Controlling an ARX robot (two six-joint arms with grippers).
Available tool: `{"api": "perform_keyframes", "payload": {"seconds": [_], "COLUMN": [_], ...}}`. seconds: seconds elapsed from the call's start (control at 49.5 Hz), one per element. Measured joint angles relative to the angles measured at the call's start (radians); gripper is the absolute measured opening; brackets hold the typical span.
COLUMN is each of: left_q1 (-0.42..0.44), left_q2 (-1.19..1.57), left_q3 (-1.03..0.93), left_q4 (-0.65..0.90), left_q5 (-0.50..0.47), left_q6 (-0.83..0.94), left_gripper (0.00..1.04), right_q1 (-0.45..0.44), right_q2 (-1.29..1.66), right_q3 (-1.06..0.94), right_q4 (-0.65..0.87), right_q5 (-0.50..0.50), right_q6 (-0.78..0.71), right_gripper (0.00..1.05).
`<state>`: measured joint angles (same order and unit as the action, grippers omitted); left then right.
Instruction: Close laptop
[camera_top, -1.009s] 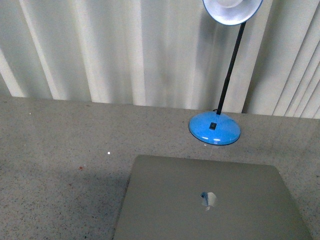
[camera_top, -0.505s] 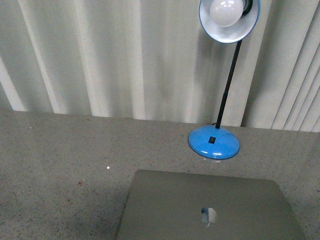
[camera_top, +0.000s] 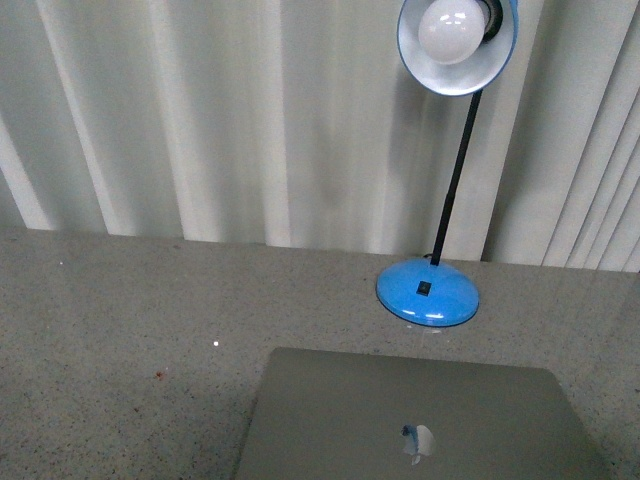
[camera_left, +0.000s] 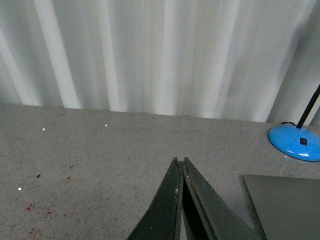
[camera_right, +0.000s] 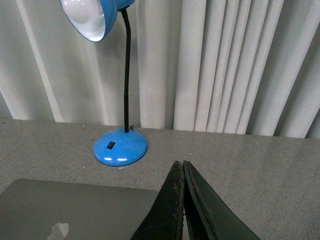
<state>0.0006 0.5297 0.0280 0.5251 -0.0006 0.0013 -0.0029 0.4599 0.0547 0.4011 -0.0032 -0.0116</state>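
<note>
Light was soft and even, with the pale curtain (camera_top: 250, 120) brightest at 12 o'clock in all three views. The lamp (camera_top: 455, 45) bulb looked white but threw no distinct beam. A faint shadow lay on the table (camera_top: 120, 320) at 7 o'clock beside the laptop (camera_top: 420, 420), whose logo glinted. The pictures were slightly soft and grainy; the nearby gripper fingers (camera_left: 172, 210) were dark.

A grey speckled table (camera_top: 120, 300) carries the closed laptop (camera_top: 420, 420) and a blue lamp (camera_top: 428, 295).
</note>
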Motion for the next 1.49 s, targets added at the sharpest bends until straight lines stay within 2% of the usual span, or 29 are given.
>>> {"api": "perform_keyframes", "payload": {"seconds": [0.525,0.928,0.989,1.07,1.332,1.352,1.413,1.494], "left_q1": [0.000,0.000,0.000,0.000,-0.001,-0.001,-0.001,-0.001], "left_q2": [-0.242,-0.348,-0.366,-0.498,-0.527,-0.527,-0.527,-0.528], "left_q3": [-0.001,0.000,0.000,0.000,0.000,0.000,0.000,0.000], "left_q4": [-0.233,-0.340,-0.358,-0.517,-0.525,-0.525,-0.525,-0.525], "left_q5": [0.000,0.000,0.000,0.000,0.000,0.000,0.000,0.000], "left_q6": [-0.002,-0.002,-0.002,-0.002,-0.002,-0.003,-0.003,-0.003], "left_gripper": [0.04,0.04,0.04,0.04,0.04,0.05,0.19,0.39], "right_q1": [0.000,0.000,0.000,0.000,0.000,0.000,0.000,0.000], "right_q2": [-0.184,-0.286,-0.356,-0.449,-0.456,-0.456,-0.456,-0.456], "right_q3": [-0.048,-0.048,-0.048,-0.048,-0.048,-0.048,-0.048,-0.048], "right_q4": [-0.121,-0.224,-0.318,-0.395,-0.401,-0.401,-0.401,-0.401], "right_q5": [0.002,0.002,0.002,0.002,0.002,0.002,0.001,0.002], "right_q6": [0.000,0.000,0.000,0.000,0.000,0.000,0.000,0.000], "right_gripper": [0.03,0.03,0.03,0.03,0.03,0.03,0.07,0.27]}}
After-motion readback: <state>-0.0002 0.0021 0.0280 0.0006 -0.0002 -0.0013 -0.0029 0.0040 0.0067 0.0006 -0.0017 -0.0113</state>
